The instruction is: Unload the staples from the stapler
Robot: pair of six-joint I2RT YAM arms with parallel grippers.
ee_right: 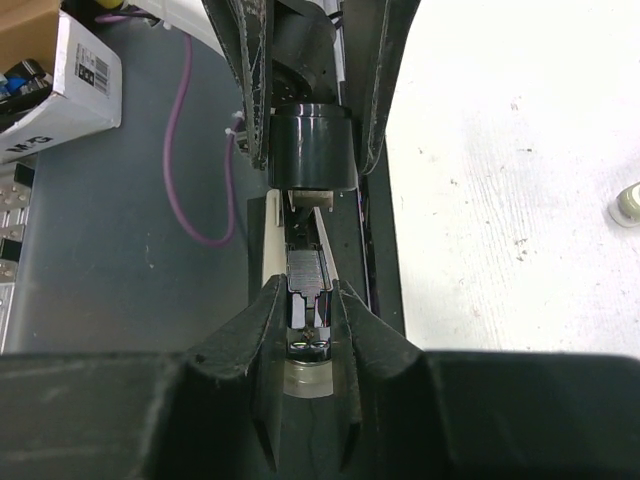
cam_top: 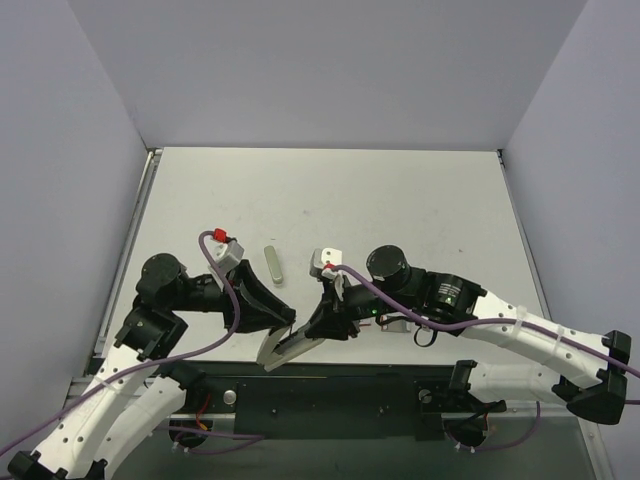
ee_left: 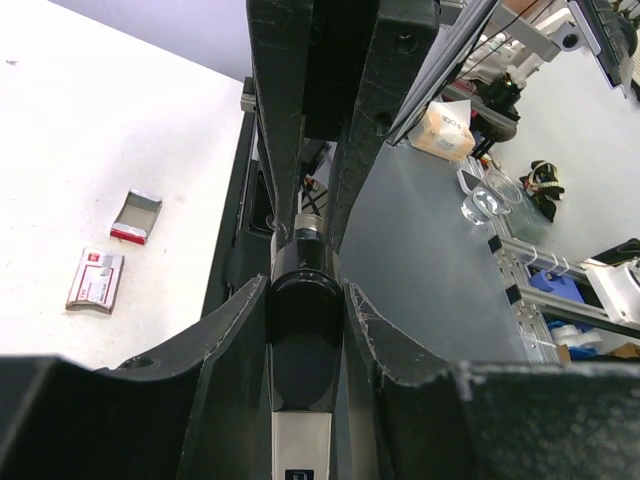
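The stapler (cam_top: 283,348) hangs over the table's near edge, held between both grippers. In the left wrist view its black end (ee_left: 303,330) and silvery body (ee_left: 300,440) sit clamped between my left gripper's (ee_left: 305,300) fingers. My left gripper (cam_top: 277,322) is shut on it. In the right wrist view the stapler is hinged open, and a strip of staples (ee_right: 307,270) lies in the metal channel. My right gripper (ee_right: 312,318) is shut on the near end of that channel. The black end (ee_right: 310,150) is beyond, in the left fingers. My right gripper (cam_top: 325,325) faces the left one.
An olive-grey bar (cam_top: 273,261) lies on the table behind the grippers. A red-and-white box (ee_left: 96,280) and its open sleeve (ee_left: 136,216) lie on the table. The table's near edge and dark mounting plate (cam_top: 330,390) are just below the stapler.
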